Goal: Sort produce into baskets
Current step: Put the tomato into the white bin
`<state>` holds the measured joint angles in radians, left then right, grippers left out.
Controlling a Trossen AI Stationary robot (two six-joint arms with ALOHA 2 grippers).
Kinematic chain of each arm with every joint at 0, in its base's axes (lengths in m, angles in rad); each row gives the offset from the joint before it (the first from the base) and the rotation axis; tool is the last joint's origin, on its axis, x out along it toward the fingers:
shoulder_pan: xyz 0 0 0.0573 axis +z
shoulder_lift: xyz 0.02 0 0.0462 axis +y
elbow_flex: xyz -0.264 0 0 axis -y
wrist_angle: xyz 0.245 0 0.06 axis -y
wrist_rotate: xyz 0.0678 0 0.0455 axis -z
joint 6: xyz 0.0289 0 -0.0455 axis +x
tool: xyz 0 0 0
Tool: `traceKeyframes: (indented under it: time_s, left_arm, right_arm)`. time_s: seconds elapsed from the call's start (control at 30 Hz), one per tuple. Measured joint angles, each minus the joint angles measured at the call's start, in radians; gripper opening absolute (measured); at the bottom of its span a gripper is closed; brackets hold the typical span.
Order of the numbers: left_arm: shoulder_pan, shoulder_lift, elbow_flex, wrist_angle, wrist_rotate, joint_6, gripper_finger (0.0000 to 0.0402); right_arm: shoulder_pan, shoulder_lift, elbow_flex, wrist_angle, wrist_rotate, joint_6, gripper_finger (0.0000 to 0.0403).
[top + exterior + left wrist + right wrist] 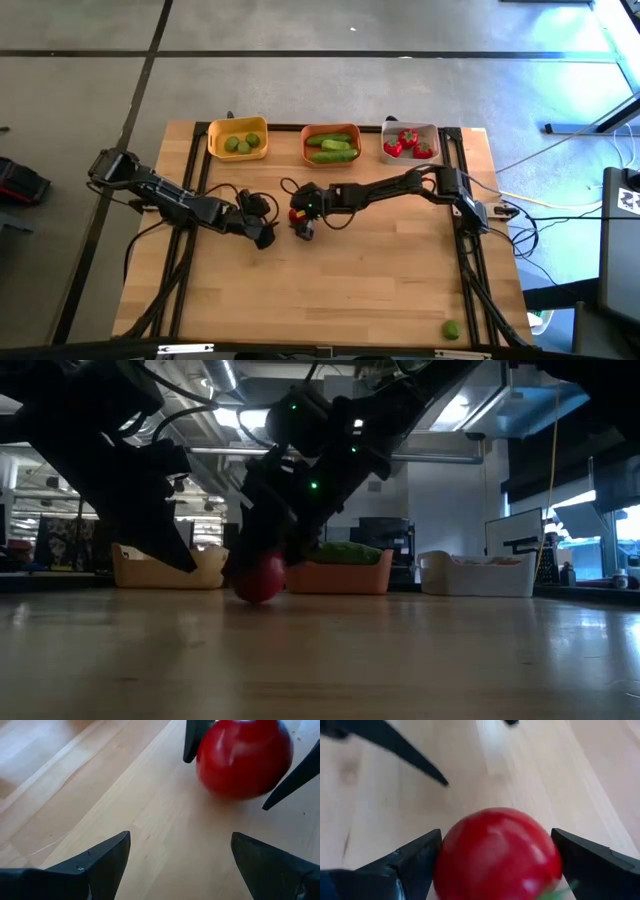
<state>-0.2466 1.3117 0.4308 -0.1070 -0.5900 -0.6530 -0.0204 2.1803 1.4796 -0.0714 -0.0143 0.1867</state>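
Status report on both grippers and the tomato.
Right gripper open, straddling round red tomato mid-table. Left gripper open, empty, close beside. Nothing in the way.

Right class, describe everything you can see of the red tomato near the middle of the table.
The tomato is round, glossy red and plastic-looking, with a bit of green at one edge. It rests on the wooden table, below the orange basket. The right hand straddles it, fingers open on either side. The left hand waits beside it, open and apart.

A round red tomato [297, 215] sat on the table in front of the orange basket [331, 158], which held cucumbers [333, 146]. Left of that basket, the yellow basket [238, 152] held limes [240, 143]; right of it, the white basket [409, 157] held tomatoes [407, 143]. A lone lime [451, 329] lay far from the orange basket, at the table's near right corner.
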Motion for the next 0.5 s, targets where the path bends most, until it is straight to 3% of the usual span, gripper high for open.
traceKeyframes:
  time_s: [0.17, 0.4, 0.5]
  left_arm:
    - [0.0, 0.0, 0.0, 0.0, 0.0, 0.0, 0.034]
    - [0.0, 0.0, 0.0, 0.0, 0.0, 0.0, 0.034]
    - [0.0, 0.0, 0.0, 0.0, 0.0, -0.001, 0.034]
  right_arm:
    - [0.0, 0.0, -0.001, -0.007, -0.004, -0.002, 0.0356]
    - [0.0, 0.0, -0.002, -0.005, -0.004, -0.008, 0.0274]
    - [0.0, -0.001, -0.002, -0.008, 0.0, -0.011, 0.026]
